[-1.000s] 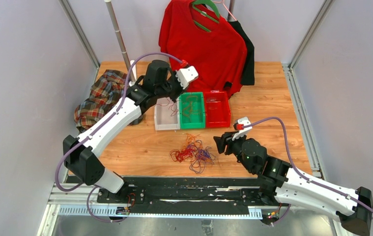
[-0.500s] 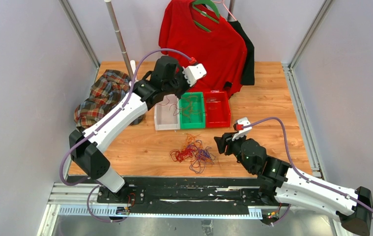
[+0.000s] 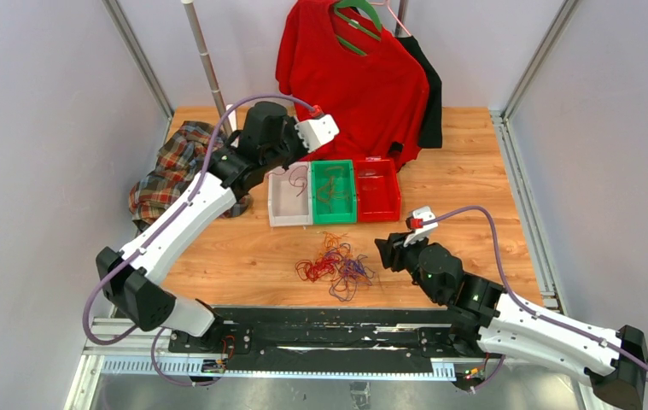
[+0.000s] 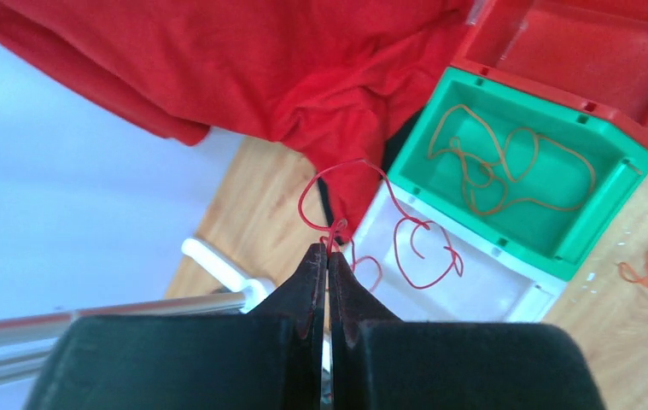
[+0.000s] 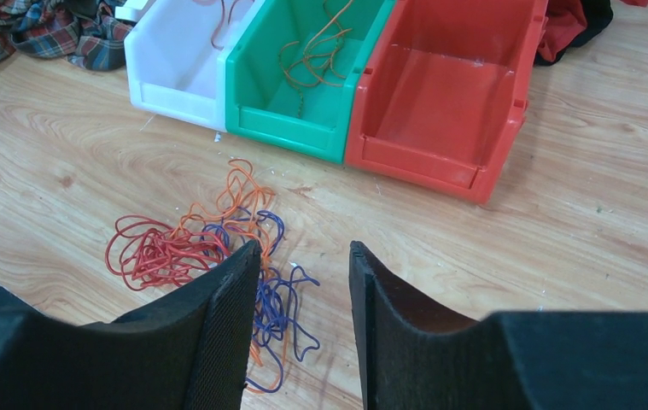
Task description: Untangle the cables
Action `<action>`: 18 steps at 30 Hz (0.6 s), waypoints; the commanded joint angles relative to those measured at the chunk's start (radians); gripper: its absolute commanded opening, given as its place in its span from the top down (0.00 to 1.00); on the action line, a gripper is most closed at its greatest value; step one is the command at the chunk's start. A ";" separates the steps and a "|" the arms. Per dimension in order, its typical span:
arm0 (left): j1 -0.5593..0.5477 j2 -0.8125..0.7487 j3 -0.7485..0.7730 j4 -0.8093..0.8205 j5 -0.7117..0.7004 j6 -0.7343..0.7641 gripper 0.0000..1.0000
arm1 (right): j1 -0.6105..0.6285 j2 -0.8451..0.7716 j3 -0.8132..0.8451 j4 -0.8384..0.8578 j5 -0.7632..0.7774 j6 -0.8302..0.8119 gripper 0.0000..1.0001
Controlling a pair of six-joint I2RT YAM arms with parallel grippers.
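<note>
Two arms are logged. Well left of the green bin [image 3: 335, 217] the left arm is stretched long from its base, with the elbow raised and the wrist pitched down. Since half a second ago that wrist has been pulled back leftward, from above the green bin to above the white bin [image 3: 288, 219], which touches the green bin's left side. The left gripper [image 4: 329, 248] is pinched fully closed on one red cable [image 4: 341, 171], and its loops are dangled over the white bin. A drop there is judged the next move, so one red strand is nearly sorted. Orange cable [image 4: 491, 166] is already laid inside the green bin. The remaining cables [image 3: 335, 266] are left as a red, orange and purple tangle on the table, just in front of the green bin. Right of that tangle, and nearer than the green bin, the right arm is held low and folded. The right gripper [image 5: 303, 249] is aimed at the tangle; its jaws are parted, narrower than a second ago, with nothing held.
</note>
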 commanded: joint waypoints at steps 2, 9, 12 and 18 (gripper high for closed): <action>-0.023 -0.094 0.006 0.085 -0.047 0.124 1.00 | -0.012 0.015 0.026 0.015 0.010 -0.018 0.59; -0.034 -0.129 0.019 0.067 0.023 0.184 1.00 | -0.012 0.008 0.031 0.005 0.018 -0.006 0.59; -0.034 -0.134 0.004 0.046 0.074 0.210 1.00 | -0.012 -0.003 0.027 -0.009 0.021 -0.003 0.59; -0.036 -0.126 0.101 0.017 0.165 0.266 1.00 | -0.012 -0.018 0.023 -0.024 0.031 -0.001 0.60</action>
